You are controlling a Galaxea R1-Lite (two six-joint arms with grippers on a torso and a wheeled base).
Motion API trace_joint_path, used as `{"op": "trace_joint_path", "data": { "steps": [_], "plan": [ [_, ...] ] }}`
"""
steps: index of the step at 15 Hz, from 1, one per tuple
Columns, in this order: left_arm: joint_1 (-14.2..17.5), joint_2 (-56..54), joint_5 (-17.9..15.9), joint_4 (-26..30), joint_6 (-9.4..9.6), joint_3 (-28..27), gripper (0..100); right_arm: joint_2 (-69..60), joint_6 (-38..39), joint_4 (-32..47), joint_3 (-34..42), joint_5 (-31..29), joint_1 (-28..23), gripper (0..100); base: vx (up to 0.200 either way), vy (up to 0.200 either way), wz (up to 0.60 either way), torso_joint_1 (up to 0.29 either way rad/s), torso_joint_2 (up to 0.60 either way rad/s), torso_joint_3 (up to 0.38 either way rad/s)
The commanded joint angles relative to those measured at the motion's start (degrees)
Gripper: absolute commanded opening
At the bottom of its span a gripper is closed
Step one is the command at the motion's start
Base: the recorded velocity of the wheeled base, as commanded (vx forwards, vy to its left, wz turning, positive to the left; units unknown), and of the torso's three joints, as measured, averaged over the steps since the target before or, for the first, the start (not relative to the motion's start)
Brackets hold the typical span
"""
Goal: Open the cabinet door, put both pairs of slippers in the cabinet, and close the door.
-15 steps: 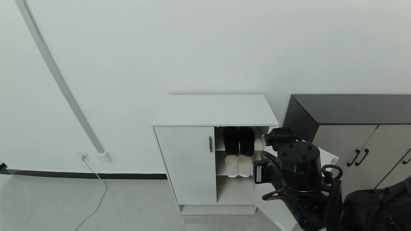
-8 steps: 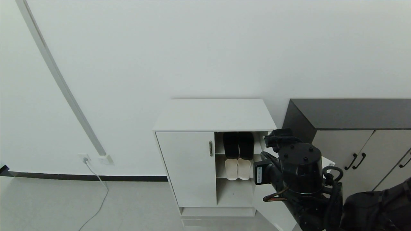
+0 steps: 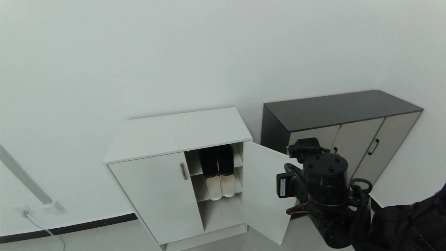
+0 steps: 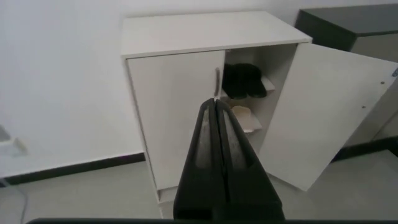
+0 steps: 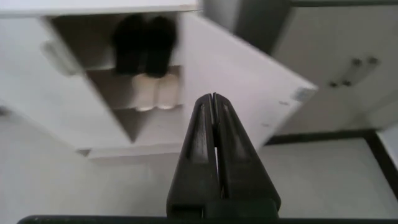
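The white cabinet (image 3: 174,132) stands against the wall with its right door (image 3: 264,188) swung open and its left door (image 3: 156,195) closed. Inside, a black pair of slippers (image 3: 216,160) rests on the upper shelf, and a white pair of slippers (image 3: 220,186) on the shelf below. My right arm is in front of the open door's outer edge, with the right gripper (image 3: 306,145) near the door's top corner. In the right wrist view the right gripper (image 5: 213,98) is shut on nothing and points at the slippers (image 5: 155,90). The left gripper (image 4: 215,102) is also shut and empty, facing the cabinet (image 4: 205,31).
A dark-topped cabinet (image 3: 334,108) with grey doors stands right of the white one, just behind the open door. A wall socket with a cable (image 3: 24,211) sits low on the wall at far left. Bare grey floor lies in front of both cabinets.
The whole head picture has shifted, so the camera has turned: the cabinet now sits farther left and the open door shows its face. Slippers stay on their shelves.
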Motion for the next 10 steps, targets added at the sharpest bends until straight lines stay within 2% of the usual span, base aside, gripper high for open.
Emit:
{"op": "trace_joint_path", "data": {
  "steps": [1, 3, 5, 7, 10],
  "plan": [
    [0.0, 0.1, 0.0, 0.0, -0.02, 0.0, 0, 0.8, -0.3, 0.0, -1.2, 0.1, -3.1, 0, 0.0, 0.0, 0.0, 0.0, 0.0, 0.0],
    [0.0, 0.1, 0.1, 0.0, -0.02, 0.0, 0, 0.6, -0.3, 0.9, -3.6, 0.2, -5.9, 0, 0.0, 0.0, 0.0, 0.0, 0.0, 0.0],
    [0.0, 0.0, 0.1, 0.0, -0.11, 0.0, 0, 0.0, -0.1, 5.1, -5.4, 0.7, -7.4, 0, 0.0, 0.0, 0.0, 0.0, 0.0, 0.0],
    [0.0, 0.0, 0.1, 0.0, -0.2, 0.0, 0, 0.3, 0.2, 8.9, -8.5, 3.7, -9.8, 0, 0.0, 0.0, 0.0, 0.0, 0.0, 0.0],
    [0.0, 0.1, 0.1, 0.0, -0.2, 0.0, 0, 2.2, 0.3, 9.6, -10.5, 6.2, -12.4, 0, -0.2, 0.0, 0.0, 0.009, 0.0, 0.002]
  ]
}}
